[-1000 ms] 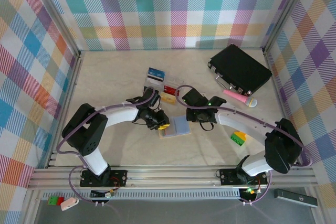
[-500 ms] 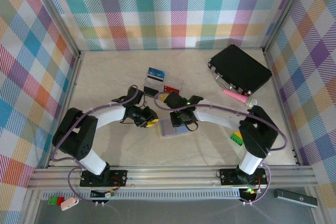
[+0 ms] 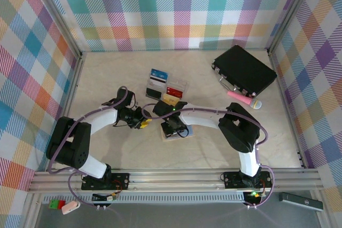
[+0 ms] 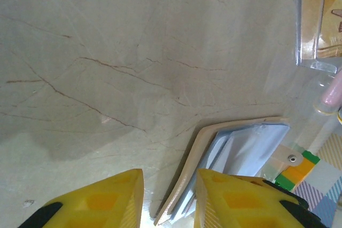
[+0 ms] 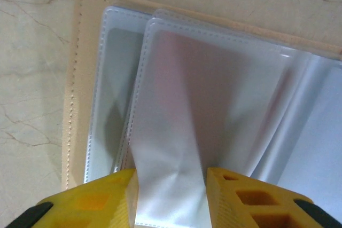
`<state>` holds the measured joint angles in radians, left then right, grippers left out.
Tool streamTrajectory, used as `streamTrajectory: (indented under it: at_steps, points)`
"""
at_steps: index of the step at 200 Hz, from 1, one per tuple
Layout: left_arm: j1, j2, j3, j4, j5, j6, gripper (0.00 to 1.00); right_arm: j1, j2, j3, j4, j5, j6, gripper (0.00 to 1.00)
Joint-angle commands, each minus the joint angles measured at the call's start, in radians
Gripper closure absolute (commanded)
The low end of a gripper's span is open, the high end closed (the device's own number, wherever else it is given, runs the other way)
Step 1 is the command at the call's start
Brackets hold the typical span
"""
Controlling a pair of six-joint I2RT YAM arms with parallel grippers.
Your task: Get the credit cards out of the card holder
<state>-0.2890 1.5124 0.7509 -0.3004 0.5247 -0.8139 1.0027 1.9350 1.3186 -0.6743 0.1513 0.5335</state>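
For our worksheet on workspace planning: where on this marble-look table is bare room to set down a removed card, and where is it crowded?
Free: the far-left patch of the table between the plaid wall and the clear plastic tray, and the near-right stretch below the pink microphone. Crowded: the middle, where both grippers meet at the pale open card holder.

the flat card holder with a tan stitched cover and clear plastic sleeves lies open on the pale marble-patterned table surface, its tan edge to the left and top. the right gripper's two yellow fingertips stand apart at the bottom edge, and a creased translucent sleeve runs down into the gap between them. whether the fingertips press on that sleeve cannot be told.
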Motion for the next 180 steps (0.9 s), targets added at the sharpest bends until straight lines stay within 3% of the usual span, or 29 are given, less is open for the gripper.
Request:
streamTrajectory:
  at_steps: [1, 51, 105, 146, 180]
  points:
    - [0.008, -0.019, -0.014, -0.032, 0.018, 0.018, 0.68, -0.002, 0.034, 0.013, -0.041, -0.004, -0.008, 0.63]
    - [0.008, -0.031, -0.012, -0.044, 0.017, 0.022, 0.68, -0.008, 0.024, -0.014, -0.006, -0.015, 0.015, 0.82]
    - [0.007, -0.059, 0.001, -0.068, 0.018, 0.025, 0.68, -0.021, -0.065, -0.043, 0.039, 0.029, 0.074, 0.91]
    - [-0.002, -0.070, -0.001, -0.076, 0.015, 0.025, 0.68, -0.028, -0.114, -0.084, 0.031, 0.119, 0.139, 0.91]
    - [-0.015, -0.070, 0.001, -0.075, 0.011, 0.021, 0.68, -0.046, -0.142, -0.127, -0.009, 0.191, 0.215, 0.83]
